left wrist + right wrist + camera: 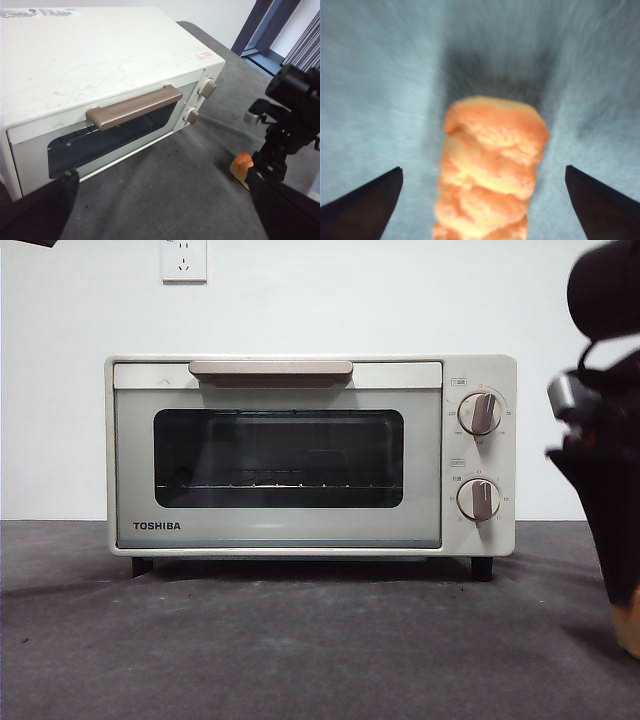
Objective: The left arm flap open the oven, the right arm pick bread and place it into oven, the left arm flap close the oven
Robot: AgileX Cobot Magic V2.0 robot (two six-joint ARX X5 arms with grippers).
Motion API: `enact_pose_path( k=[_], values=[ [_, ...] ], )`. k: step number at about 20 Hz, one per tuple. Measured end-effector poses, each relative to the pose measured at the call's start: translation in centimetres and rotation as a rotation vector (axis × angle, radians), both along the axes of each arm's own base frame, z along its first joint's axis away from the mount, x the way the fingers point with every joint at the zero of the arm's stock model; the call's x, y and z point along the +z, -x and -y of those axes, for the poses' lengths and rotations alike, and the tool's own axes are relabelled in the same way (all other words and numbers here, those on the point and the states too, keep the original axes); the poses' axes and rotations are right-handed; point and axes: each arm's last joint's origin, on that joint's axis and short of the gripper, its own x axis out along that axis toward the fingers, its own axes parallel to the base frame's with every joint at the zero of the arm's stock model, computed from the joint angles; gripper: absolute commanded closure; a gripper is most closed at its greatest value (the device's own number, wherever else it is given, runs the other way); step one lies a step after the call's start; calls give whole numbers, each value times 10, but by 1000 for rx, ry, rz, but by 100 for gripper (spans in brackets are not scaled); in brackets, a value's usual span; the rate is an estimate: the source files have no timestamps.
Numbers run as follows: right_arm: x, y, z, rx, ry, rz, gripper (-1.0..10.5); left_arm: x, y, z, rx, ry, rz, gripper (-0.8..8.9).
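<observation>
The cream-white oven (300, 455) stands in the middle of the table with its door shut, and its wire rack shows bare through the dark glass. Its beige handle (134, 106) runs along the door's top edge. My left gripper (162, 171) hovers open in front of the door, apart from the handle. The golden-orange bread (490, 165) lies on the cloth to the right of the oven (100, 65). My right gripper (483, 169) is lowered over it, open, one jaw on each side and neither touching. In the front view the right gripper (610, 540) hides most of the bread (629, 628).
Two beige knobs (480, 455) sit on the oven's right panel. A dark grey cloth (300, 640) covers the table. A white wall with a socket (183, 258) stands behind. A dark window frame (260, 25) lies beyond the table's far right corner.
</observation>
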Motion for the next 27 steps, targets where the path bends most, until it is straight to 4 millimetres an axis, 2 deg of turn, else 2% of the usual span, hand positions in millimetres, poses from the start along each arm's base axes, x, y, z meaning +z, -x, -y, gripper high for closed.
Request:
enact_pose_path(
  k=[3, 6, 13, 15, 18, 22, 27],
  values=[
    [-11, 1, 0, 0, -33, 11, 482, 0, 0, 0, 0, 0, 0, 251],
    [-13, 1, 0, 1, -41, 32, 599, 0, 0, 0, 0, 0, 0, 251],
    [-19, -3, 3, -19, -35, 2, 604, 0, 0, 0, 0, 0, 0, 251],
    [-21, -3, 3, -19, -31, -10, 709, 0, 0, 0, 0, 0, 1, 258],
    [-21, -3, 3, -19, -31, -12, 790, 0, 0, 0, 0, 0, 2, 375],
    [-3, 9, 6, -10, -96, 15, 790, -1, -1, 1, -2, -2, -6, 548],
    [51, 47, 18, 10, -202, 182, 790, -4, -19, 9, -6, -27, -61, 724]
  ],
)
